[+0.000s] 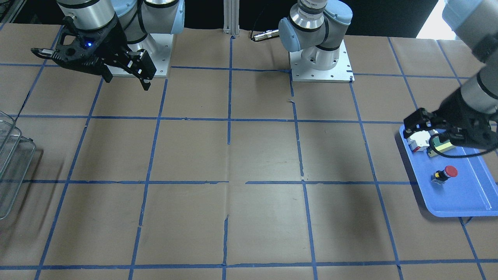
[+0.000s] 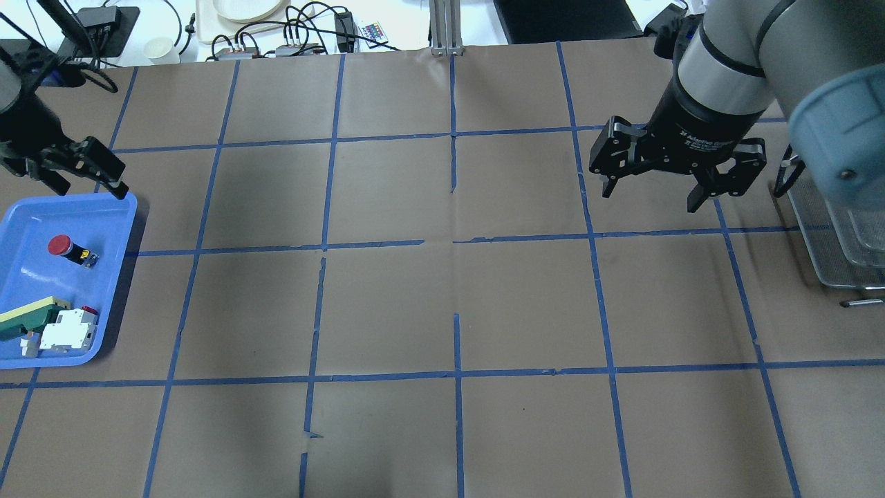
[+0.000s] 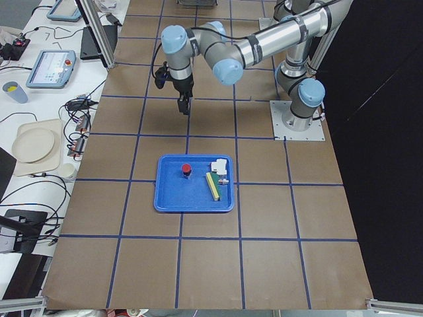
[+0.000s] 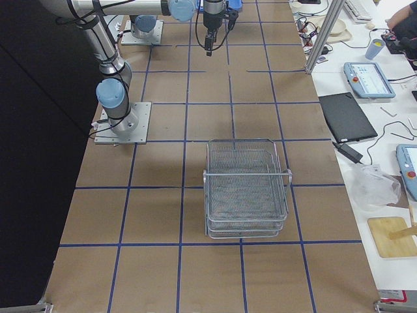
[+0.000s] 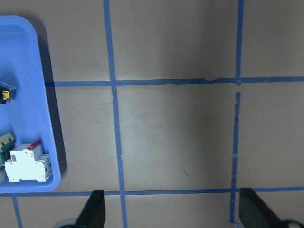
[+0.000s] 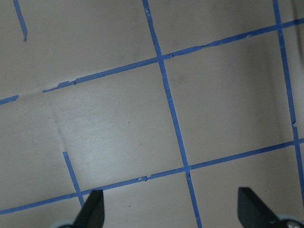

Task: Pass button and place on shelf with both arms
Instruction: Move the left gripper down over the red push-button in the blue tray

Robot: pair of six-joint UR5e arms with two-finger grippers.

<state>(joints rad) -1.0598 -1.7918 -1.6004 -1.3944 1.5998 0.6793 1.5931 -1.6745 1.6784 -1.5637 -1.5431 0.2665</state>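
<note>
The button (image 2: 64,247), with a red cap and black body, lies in the blue tray (image 2: 104,277) at the table's left end. It also shows in the front view (image 1: 446,173) and the left side view (image 3: 186,170). My left gripper (image 2: 84,181) is open and empty, raised beside the tray. Its wrist view shows bare table between its fingertips (image 5: 95,209) and the tray (image 5: 35,95) at the left edge. My right gripper (image 2: 651,195) is open and empty, high over the table's right half. The wire-mesh shelf (image 4: 246,189) stands at the right end (image 2: 833,242).
A white-and-red block (image 2: 69,330) and a green-and-yellow wedge (image 2: 28,315) lie in the tray's near end. Both arm bases (image 1: 321,58) stand at the robot's side of the table. Cables and dishes lie beyond the far edge (image 2: 276,34).
</note>
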